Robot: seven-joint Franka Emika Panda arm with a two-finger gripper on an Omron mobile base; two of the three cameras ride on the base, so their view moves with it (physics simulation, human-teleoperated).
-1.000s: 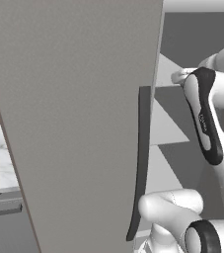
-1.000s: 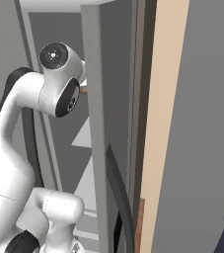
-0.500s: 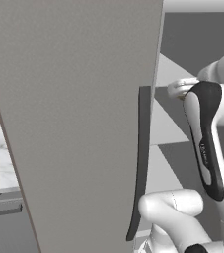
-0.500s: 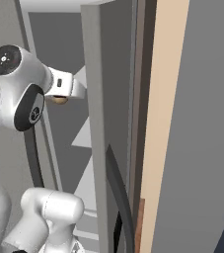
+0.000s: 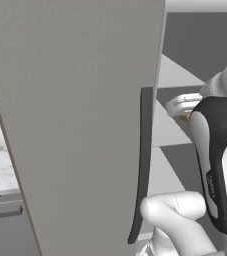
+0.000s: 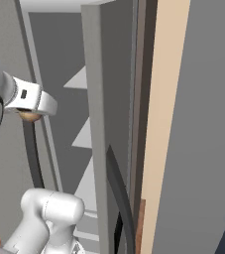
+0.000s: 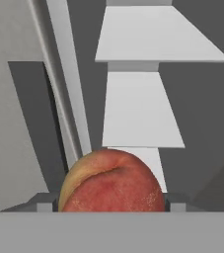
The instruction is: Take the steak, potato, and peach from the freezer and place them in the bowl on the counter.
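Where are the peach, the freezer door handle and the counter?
peach (image 7: pixel 112 182): hand view, middle of its red skin, between the fingertips.
freezer door handle (image 5: pixel 144 150): left base view, mid-length of the dark bar.
counter (image 5: pixel 0 165): left base view, marble top.

Arm raised, its fingers clamped around the peach.

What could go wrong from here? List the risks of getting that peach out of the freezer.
1. The round red-orange peach sits between the fingers and bulges well past them in the hand view, so the round fruit might slip if the arm swings fast.
2. The wide flat grey freezer door with its dark vertical handle stands close beside the arm, so the arm could bump it on the way out.
3. The pale grey shelves lie close ahead.
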